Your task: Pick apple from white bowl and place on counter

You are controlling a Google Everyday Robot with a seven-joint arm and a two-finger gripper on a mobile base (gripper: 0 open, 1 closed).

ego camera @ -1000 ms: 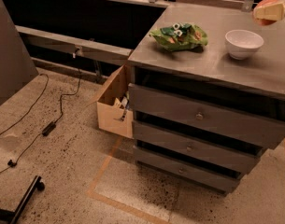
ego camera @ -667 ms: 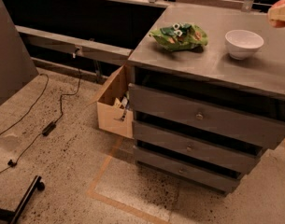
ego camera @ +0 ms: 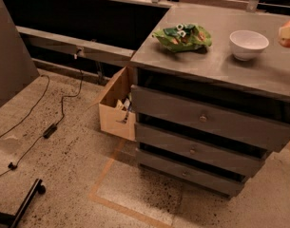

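Observation:
The white bowl (ego camera: 249, 43) stands upright on the grey counter (ego camera: 216, 61), toward its right side, and nothing shows inside it. The apple (ego camera: 288, 33), reddish-orange with a paler pinkish patch, shows at the right edge of the camera view, to the right of the bowl and cut off by the frame. I cannot tell whether it rests on the counter or hangs above it. Only the gripper's pale fingertip is in view, over the apple; the rest lies somewhere beyond the frame's edge.
A green snack bag (ego camera: 183, 37) lies on the counter left of the bowl. The cabinet has three drawers (ego camera: 201, 118) with small knobs. A tan cardboard box (ego camera: 117, 107) stands on the floor against its left side. Cables (ego camera: 49, 127) lie on the speckled floor.
The apple has moved right and down, from the far right of the counter toward its nearer right side. The bowl and the bag have not moved.

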